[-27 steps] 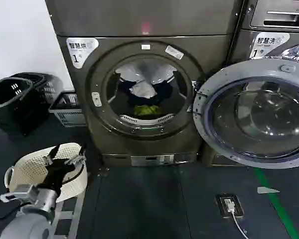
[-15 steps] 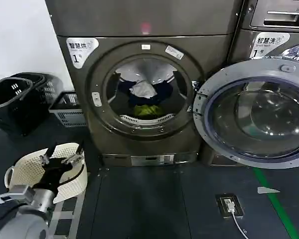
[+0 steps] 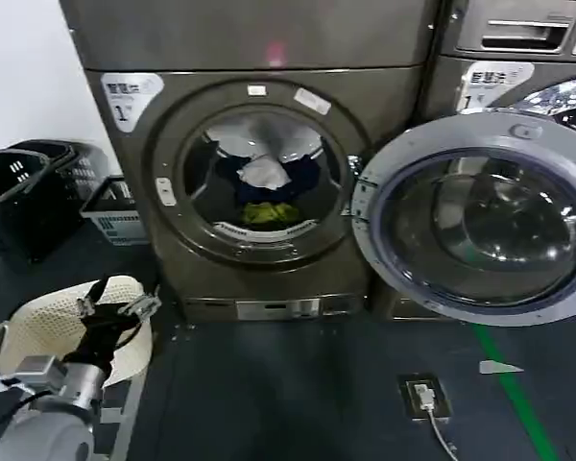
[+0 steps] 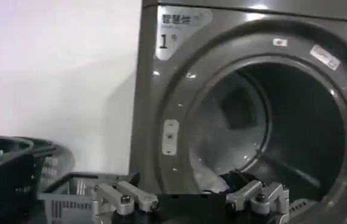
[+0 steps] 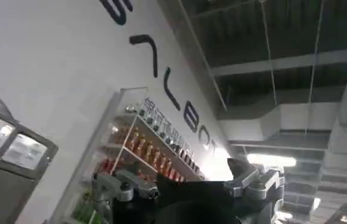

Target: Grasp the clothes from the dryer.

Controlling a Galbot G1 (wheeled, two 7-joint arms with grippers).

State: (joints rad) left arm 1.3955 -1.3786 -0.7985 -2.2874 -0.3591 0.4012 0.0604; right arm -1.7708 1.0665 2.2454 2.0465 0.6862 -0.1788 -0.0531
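Step in hand: approach to the dryer (image 3: 259,173); judged early, nothing grasped yet
Dryer: bronze-grey front loader, porthole facing the robot, round glass door (image 3: 480,226) swung fully open to the robot's right and clear of the opening
Clothes (image 3: 266,187): small heap low in the drum, towards the back; white piece on top, dark navy around it, yellow-green piece lowest, just behind the lower lip of the porthole
Left gripper (image 3: 115,309): low at the robot's left, over the white basket (image 3: 38,331), well short of the porthole; fingers spread apart, holding nothing, and in the left wrist view (image 4: 189,201) aimed at the drum mouth
Right gripper (image 5: 189,185): parked, pointing up towards a wall and ceiling; fingers apart, empty
Approach advice: raise the left gripper to the height of the porthole centre before advancing, so that the fingers pass over the lower lip and do not strike the rim
Entry advice: keep to the middle of the opening, away from the door hinge edge
Grasp advice: keep the fingers wide until they straddle a fold of the white piece, press lightly into the heap, then close; soft cloth needs a deep bite or it slips
Risk: a shallow pinch may lift one garment only; a sleeve may snag on the lip
Floor: black baskets (image 3: 19,197) at the left wall, off the path
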